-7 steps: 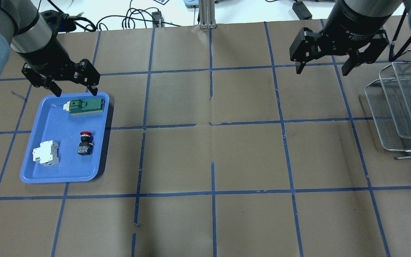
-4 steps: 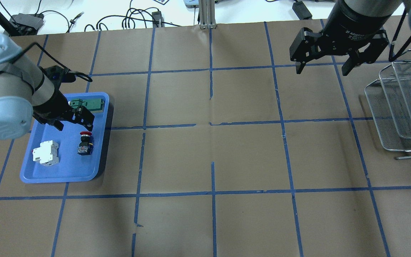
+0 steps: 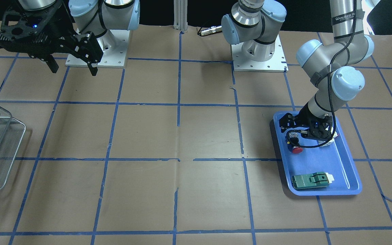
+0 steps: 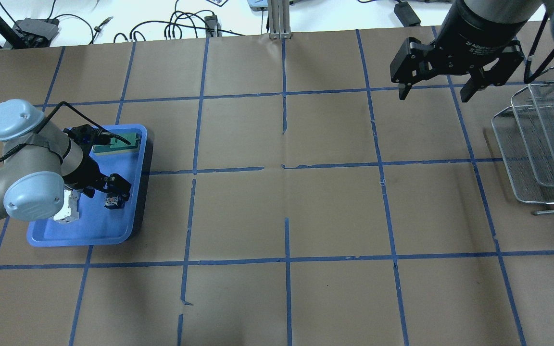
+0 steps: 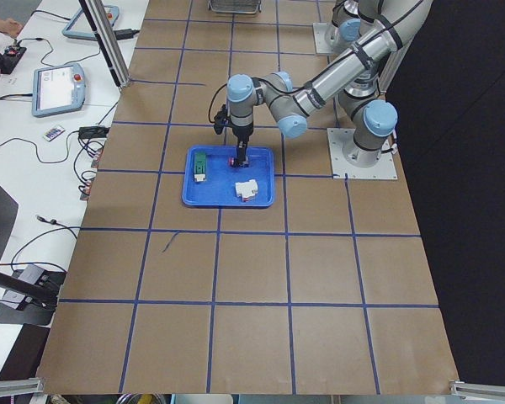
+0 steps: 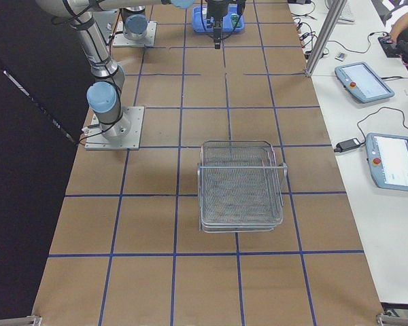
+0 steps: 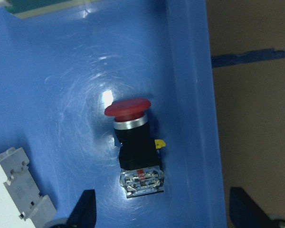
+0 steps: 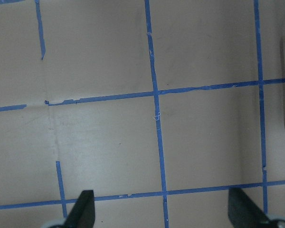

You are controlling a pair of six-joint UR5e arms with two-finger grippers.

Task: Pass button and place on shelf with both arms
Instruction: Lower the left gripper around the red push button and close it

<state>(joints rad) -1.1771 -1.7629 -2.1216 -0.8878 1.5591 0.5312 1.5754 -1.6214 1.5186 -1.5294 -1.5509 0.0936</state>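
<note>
Left pincer: my left gripper (image 7: 164, 211) hangs low over the blue tray (image 4: 80, 239), jaws spread wide and empty.
Button: the button (image 7: 135, 142) lies on its side in the tray's right half, just beside the right rim.
Long axis: red cap far, marked back end near; the jaws straddle it crosswise, and I judge that suits a grip on the black body.
Offset: the right finger (image 7: 242, 209) looks to hang outside the rim, so I'd shift left before descending.
Room: the white breaker (image 7: 19, 190) sits left, apart.
Right pincer: the right gripper (image 4: 434, 93) is open, empty, well apart, near the shelf (image 4: 536, 144).
</note>
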